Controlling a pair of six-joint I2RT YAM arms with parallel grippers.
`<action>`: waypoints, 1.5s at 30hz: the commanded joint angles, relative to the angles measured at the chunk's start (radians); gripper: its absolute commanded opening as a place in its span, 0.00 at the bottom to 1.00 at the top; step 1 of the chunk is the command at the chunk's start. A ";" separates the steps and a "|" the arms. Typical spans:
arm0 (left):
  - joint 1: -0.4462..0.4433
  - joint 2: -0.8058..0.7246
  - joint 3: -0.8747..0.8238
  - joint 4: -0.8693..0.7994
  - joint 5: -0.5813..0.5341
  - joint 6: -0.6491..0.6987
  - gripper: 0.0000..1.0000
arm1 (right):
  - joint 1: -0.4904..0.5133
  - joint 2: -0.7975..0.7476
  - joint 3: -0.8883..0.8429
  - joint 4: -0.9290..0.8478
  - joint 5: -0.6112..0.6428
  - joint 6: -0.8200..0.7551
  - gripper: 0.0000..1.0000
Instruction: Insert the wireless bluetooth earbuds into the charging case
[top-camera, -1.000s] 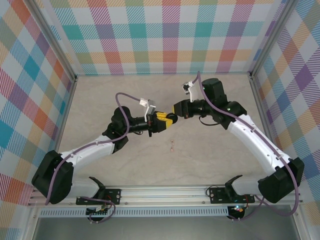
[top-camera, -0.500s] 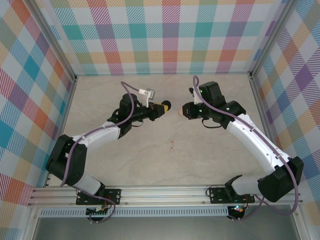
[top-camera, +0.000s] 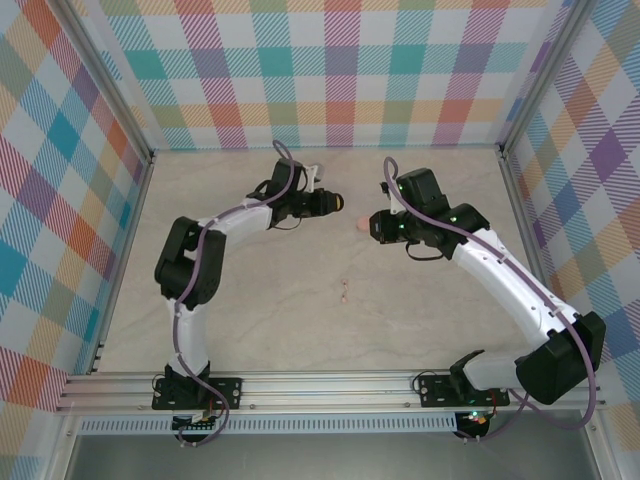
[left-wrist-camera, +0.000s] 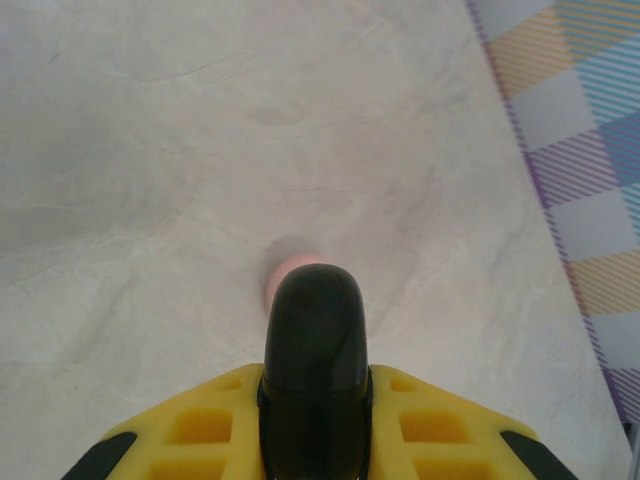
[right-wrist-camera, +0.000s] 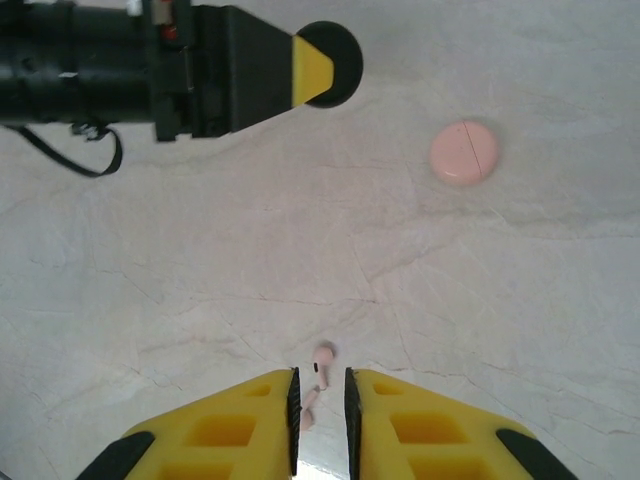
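My left gripper (top-camera: 326, 203) reaches toward the back wall, shut on a round black charging case (top-camera: 337, 203) that it holds on edge above the table. That black case (left-wrist-camera: 315, 320) stands between its yellow fingers. A round pink case (right-wrist-camera: 464, 152), lid shut, lies flat on the table just beyond and below it. My right gripper (right-wrist-camera: 318, 385) hovers high with its jaws a narrow gap apart. Two pale pink earbuds lie on the table well below it. Neither is pinched.
The pink case (top-camera: 357, 226) sits just left of my right gripper (top-camera: 370, 225). The plaid back wall (top-camera: 330, 90) rises close behind both grippers. The two pink earbuds show mid-table. The marble tabletop (top-camera: 300, 320) stretches toward the arm bases.
The left arm swung away from the right gripper toward the back, carrying the black case. The right gripper stayed nearly in place and its jaws parted slightly.
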 joint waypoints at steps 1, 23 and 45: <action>0.015 0.076 0.103 -0.084 0.039 -0.011 0.21 | 0.000 -0.019 -0.017 -0.017 0.002 0.021 0.23; 0.041 0.339 0.361 -0.262 -0.065 0.000 0.51 | 0.000 0.004 -0.048 -0.034 0.010 0.026 0.27; 0.046 -0.266 -0.072 -0.441 -0.222 0.098 0.65 | -0.107 0.402 0.106 0.030 -0.017 -0.132 0.62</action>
